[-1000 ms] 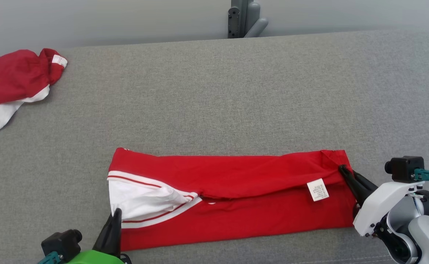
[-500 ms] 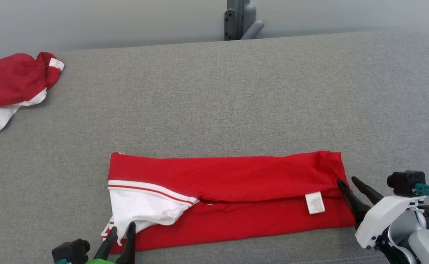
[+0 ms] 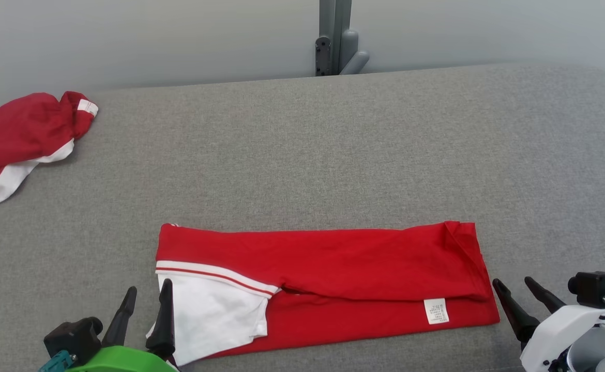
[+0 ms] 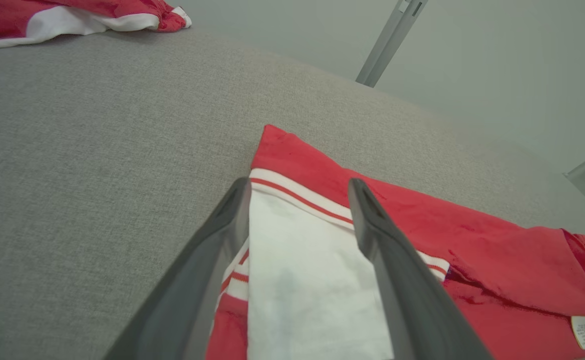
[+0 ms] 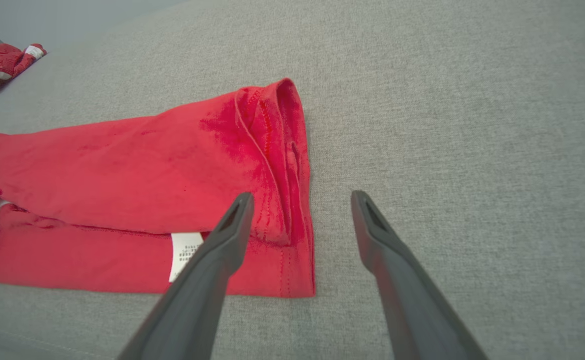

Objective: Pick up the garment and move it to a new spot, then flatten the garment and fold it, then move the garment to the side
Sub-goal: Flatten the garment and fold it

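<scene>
The garment [image 3: 333,268] is red with a white panel and white stripes, lying folded into a long band on the grey padded table, a small white label near its right end. My left gripper [image 3: 147,292] stands open at the garment's left end, beside the white panel [image 4: 302,280], nothing held. My right gripper [image 3: 512,283] is open just off the garment's right edge [image 5: 292,200], its fingers apart from the cloth. In the left wrist view the fingers [image 4: 222,240] straddle the white panel from above.
A second red and white garment [image 3: 18,139] lies bunched at the table's far left. A grey metal post [image 3: 336,39] rises behind the table's [image 3: 333,144] back edge. Bare grey surface stretches behind and to the right of the folded garment.
Both grippers went from shut on the garment's ends to open; the left rose a little and the right drew off to the right. The folded upper layer now lies flat. The head camera has tilted, shifting the whole picture down.
</scene>
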`<state>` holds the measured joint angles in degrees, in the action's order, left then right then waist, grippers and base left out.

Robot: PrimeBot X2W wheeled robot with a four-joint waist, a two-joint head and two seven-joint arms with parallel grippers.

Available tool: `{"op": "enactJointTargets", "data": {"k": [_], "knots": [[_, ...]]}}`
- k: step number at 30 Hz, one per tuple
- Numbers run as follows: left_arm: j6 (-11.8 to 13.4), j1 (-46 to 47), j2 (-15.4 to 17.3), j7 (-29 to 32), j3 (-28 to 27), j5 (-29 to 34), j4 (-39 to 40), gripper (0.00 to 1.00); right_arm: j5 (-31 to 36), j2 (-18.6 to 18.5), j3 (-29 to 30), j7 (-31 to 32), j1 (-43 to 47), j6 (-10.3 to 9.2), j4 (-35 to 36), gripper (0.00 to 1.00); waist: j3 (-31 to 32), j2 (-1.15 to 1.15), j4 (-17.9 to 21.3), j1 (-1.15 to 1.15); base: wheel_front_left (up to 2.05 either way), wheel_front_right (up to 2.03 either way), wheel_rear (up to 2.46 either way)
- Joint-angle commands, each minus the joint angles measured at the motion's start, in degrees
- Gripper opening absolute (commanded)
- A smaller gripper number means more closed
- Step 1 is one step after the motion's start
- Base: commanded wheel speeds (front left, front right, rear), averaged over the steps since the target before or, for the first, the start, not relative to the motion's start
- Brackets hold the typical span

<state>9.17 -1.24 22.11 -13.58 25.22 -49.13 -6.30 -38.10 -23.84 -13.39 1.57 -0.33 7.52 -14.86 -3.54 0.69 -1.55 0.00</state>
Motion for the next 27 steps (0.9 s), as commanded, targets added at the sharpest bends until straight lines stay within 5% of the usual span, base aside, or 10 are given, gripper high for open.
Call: {"op": "enactJointTargets", "data": {"k": [1, 14, 27], "knots": [[0.3, 1.3, 0.0, -0.3, -0.1, 0.9, 0.3, 1.00, 0.5, 0.0, 0.5, -0.1, 0.3, -0.07, 0.4, 1.00, 0.6, -0.69, 0.1, 0.00, 0.00, 0.00, 0.00], [1.6, 4.8, -3.8, -1.5, 0.1, 6.4, -2.2, 1.00, 6.1, 2.7, 3.9, 2.6, -3.2, -0.07, -0.8, 1.00, 4.6, -0.69, -2.7, 0.00, 0.00, 0.00, 0.00], [0.0, 3.9, -6.0, -1.6, -1.5, 8.9, -3.8, 1.00, 12.0, 7.9, 8.1, -0.8, -7.5, -0.07, -16.6, 1.00, 4.5, -0.69, -7.8, 0.00, 0.00, 0.00, 0.00]]}}
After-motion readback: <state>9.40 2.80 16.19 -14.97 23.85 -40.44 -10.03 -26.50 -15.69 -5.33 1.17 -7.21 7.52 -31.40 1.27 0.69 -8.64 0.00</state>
